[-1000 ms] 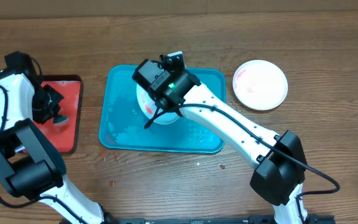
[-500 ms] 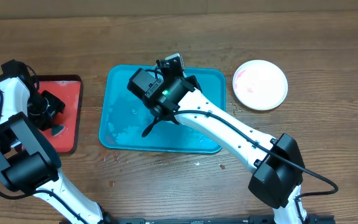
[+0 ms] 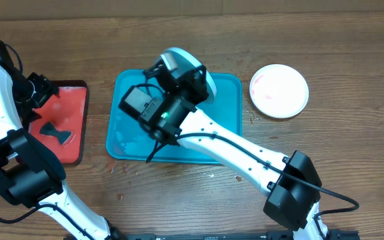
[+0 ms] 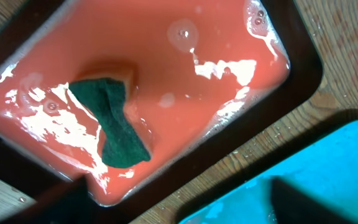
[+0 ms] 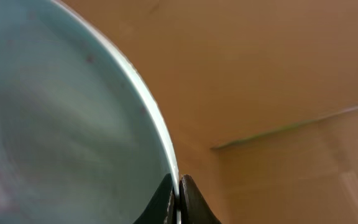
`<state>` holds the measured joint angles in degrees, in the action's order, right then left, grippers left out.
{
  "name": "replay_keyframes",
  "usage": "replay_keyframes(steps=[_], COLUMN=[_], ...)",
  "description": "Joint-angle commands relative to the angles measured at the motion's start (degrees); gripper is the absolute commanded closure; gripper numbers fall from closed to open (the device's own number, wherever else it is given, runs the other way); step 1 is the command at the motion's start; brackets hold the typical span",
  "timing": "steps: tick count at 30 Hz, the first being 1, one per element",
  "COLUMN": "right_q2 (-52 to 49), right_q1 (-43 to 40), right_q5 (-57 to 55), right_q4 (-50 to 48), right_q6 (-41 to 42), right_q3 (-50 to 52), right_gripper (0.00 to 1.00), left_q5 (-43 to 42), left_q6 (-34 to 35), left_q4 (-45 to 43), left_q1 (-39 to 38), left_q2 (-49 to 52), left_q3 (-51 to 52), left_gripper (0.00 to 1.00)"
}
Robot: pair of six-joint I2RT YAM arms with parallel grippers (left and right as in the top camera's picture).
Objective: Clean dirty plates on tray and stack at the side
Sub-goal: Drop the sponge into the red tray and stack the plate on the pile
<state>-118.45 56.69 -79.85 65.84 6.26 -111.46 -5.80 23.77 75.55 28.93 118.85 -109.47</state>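
Wooden table from above: my right claw (image 3: 181,79) is clamped on the blue plate (image 3: 179,57), holding it tilted over the tray (image 3: 227,100). The white plate (image 3: 279,91), smeared pink, lies on the table to the tray's right. My left claw (image 3: 42,92) hangs over the red tray (image 3: 72,127).

Left wrist: that claw is spread apart above a sponge (image 4: 114,124) lying in the wet red tray.

Right wrist: my claw pinches the blue plate's rim, with a brown wall (image 5: 260,68) behind.

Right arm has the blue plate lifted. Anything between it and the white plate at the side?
Nothing visible. Between the pale blue plate and the white plate lie only the tray rim and bare table.
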Motion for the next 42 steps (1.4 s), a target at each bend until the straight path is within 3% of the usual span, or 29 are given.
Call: replay_keyframes(steps=[1,5,10,12,15,20,24,30,36,42], right_q2=[2.21,2.21,2.01,1.97,3.28,6.60,5.88,3.48,3.30,3.30], right_q1=[1.55,1.75,-2.64,-5.22,-9.75,-23.06,-44.48,-58.90,-66.38,-67.84], right_q5=[-10.10,-1.29,35.41,38.86,39.52,58.42,82.12,84.67,84.78,90.12], right_q4=[-4.26,-7.54,-8.61,-8.33,-7.43,-5.40,2.58,6.82,-0.61,-4.63], right_q6=[-10.99,-10.43,-8.63,-6.16,4.31,9.03,9.01,9.03,9.03,8.57], right_q3=[-1.55,-1.53,0.79,1.14,0.79,0.76,1.29,6.97,16.65,19.58], right_gripper=[0.96,0.96,0.96,0.96,0.96,0.96,0.96,0.96,0.96,0.33], left_q5=[-1.75,-1.68,-1.70,-1.68,-1.68,-1.68,-1.68,-1.70,-1.68,-1.68], left_q6=[-0.83,-0.85,-0.87,-0.87,-0.87,-0.87,-0.87,-0.87,-0.87,-0.87], left_q4=[0.28,0.26,0.26,0.26,0.26,0.26,0.24,0.24,0.26,0.22], left_q1=[-0.07,-0.07,-0.07,-0.07,-0.07,-0.09,-0.07,-0.09,-0.09,-0.09], left_q2=[-0.79,-0.79,-0.79,-0.79,-0.79,-0.79,-0.79,-0.79,-0.79,-0.79], left_q3=[-0.52,-0.52,-0.52,-0.52,-0.50,-0.50,-0.50,-0.50,-0.50,-0.50], left_gripper=[0.00,0.00,0.00,0.00,0.00,0.00,0.00,0.00,0.00,0.01])
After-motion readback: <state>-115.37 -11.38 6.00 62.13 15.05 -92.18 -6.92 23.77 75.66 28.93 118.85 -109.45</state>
